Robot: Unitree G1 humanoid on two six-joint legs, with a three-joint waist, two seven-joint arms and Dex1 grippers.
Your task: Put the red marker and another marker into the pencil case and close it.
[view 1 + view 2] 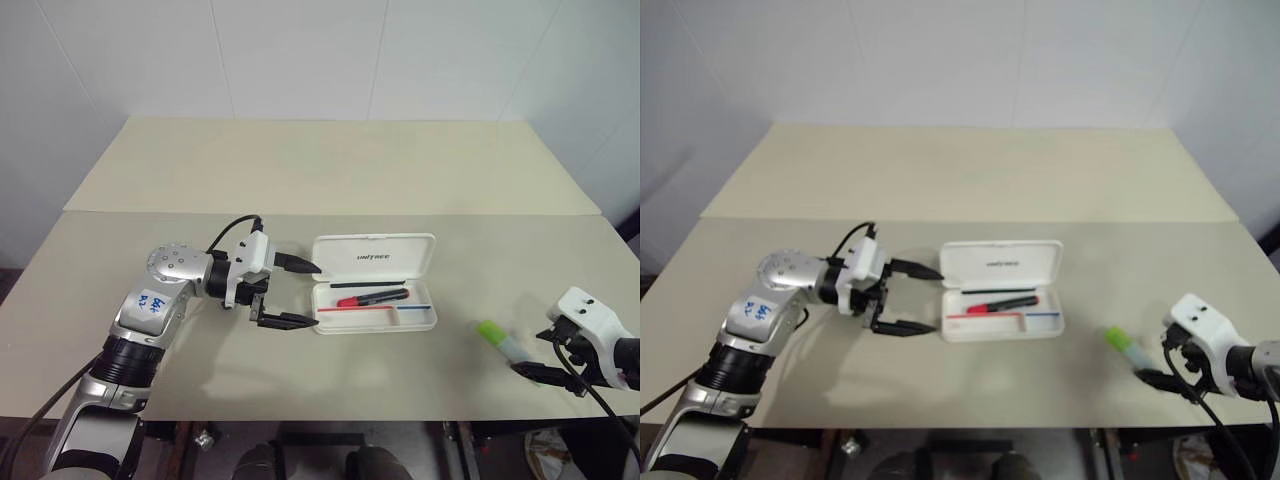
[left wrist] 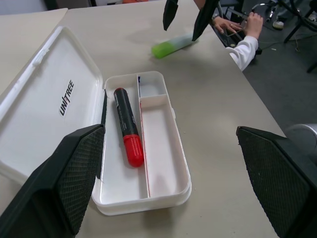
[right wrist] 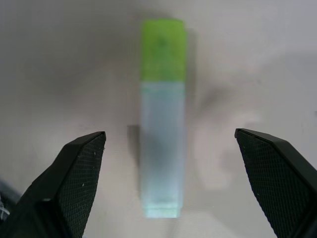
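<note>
Pencil case [image 1: 375, 283]: white, lid open, centre of the head view on the worktop [image 1: 330, 170]. Red marker [image 1: 374, 297]: lying inside the case. Highlighter [image 1: 504, 343], lime-green cap: flat on the worktop, lower right of the frame. Left tool [image 1: 297, 293]: open, empty, just left of the case. Right tool [image 3: 168, 173]: open, fingers either side of the highlighter, not gripping.

Pencil case [image 1: 375, 255] showing white, dark "unitree" lettering on lid, thin red and blue lines inside. Red marker [image 2: 128, 125] showing red end, black barrel. Highlighter [image 3: 162, 116] showing lime-green cap, pale mint body. Table [image 1: 330, 160] reading beige. Gripper fingers [image 3: 74, 173] showing black, cross-hatched.
</note>
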